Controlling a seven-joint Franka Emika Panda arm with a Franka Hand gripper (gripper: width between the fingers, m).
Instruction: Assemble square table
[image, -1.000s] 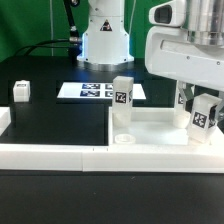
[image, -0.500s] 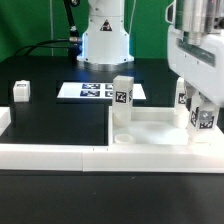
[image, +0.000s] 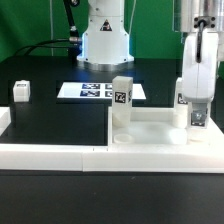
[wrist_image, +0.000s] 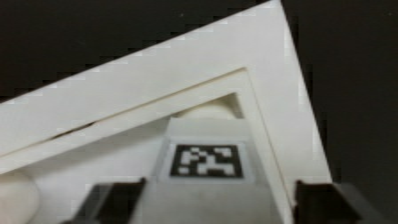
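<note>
Gripper hangs vertical over the tabletop, at its edge on the exterior view's right. The pincer is letting go of the leg: in the wrist view both fingers sit loosely at its sides, tag facing the cam. The leg is upright, low over a tabletop corner, prob. so its end meets the corner socket square. Whether it's seated I can't tell; the base is hidden.

2nd leg stands upright at the far corner on the exterior view's left. 3rd leg is just behind the gripper, partly hidden. 4th leg lies loose near the table's edge on the exterior view's left. The near socket is bare. The tabletop is butted against the rail, likely as a brace vs. sliding.
</note>
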